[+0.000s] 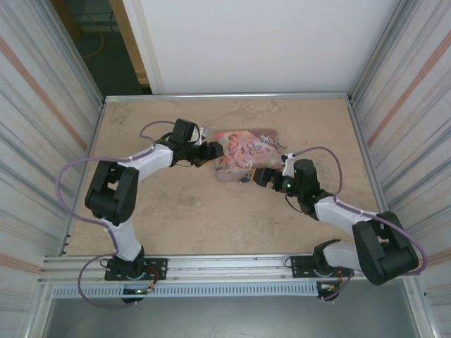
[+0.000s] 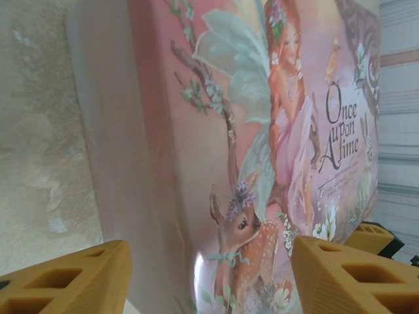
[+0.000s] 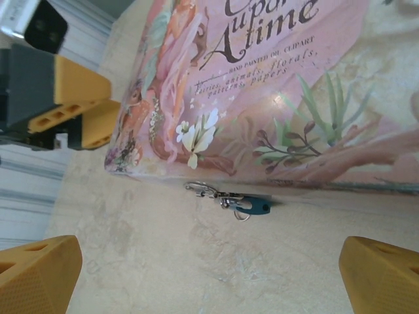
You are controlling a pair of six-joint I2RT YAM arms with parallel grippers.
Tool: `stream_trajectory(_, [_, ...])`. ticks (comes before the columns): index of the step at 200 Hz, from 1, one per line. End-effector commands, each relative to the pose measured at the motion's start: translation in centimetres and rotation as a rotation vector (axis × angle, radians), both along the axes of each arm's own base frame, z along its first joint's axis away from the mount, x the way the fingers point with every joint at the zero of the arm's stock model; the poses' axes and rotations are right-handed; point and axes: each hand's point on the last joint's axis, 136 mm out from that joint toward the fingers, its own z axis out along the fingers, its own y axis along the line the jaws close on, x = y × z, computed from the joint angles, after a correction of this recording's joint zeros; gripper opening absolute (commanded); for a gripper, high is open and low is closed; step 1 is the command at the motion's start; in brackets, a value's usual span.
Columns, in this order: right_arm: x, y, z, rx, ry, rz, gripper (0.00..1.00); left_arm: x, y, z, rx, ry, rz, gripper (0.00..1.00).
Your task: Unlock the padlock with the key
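The tiny dark-blue padlock (image 3: 260,208) lies on the table against the near edge of the pink illustrated tin (image 3: 262,85), with a thin silvery shackle and small silvery ring and clasp pieces (image 3: 208,191) to its left. I cannot make out a separate key. My right gripper (image 3: 209,278) hovers open just short of the padlock (image 1: 244,181), fingers wide apart, nothing between them. My left gripper (image 2: 209,281) is open at the tin's left end (image 2: 249,131), its yellow fingers (image 2: 65,281) straddling the tin's corner. From above, the left gripper (image 1: 213,153) and right gripper (image 1: 259,176) flank the tin (image 1: 246,149).
The beige tabletop (image 1: 211,218) is bounded by corrugated metal walls on the left and right and a flat white panel at the back. The left gripper's yellow fingers (image 3: 82,108) show beyond the tin's far corner in the right wrist view. Open table lies in front of the tin.
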Motion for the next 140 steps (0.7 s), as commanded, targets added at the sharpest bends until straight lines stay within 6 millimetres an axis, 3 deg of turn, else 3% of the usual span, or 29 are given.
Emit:
stream_trajectory(1, [1.0,0.2,1.4,-0.008,-0.065,0.025,0.99,-0.2,-0.9,0.6,-0.047,-0.001,-0.053,0.62])
stream_trajectory(81, [2.3,0.5,1.6,-0.046,-0.095,0.067,0.99,-3.9,-0.2,-3.1,-0.003,0.097,-0.052,0.54])
stream_trajectory(140, [3.7,1.0,2.0,-0.081,-0.149,0.113,1.0,-6.6,0.4,-4.0,0.023,0.133,-0.046,0.51])
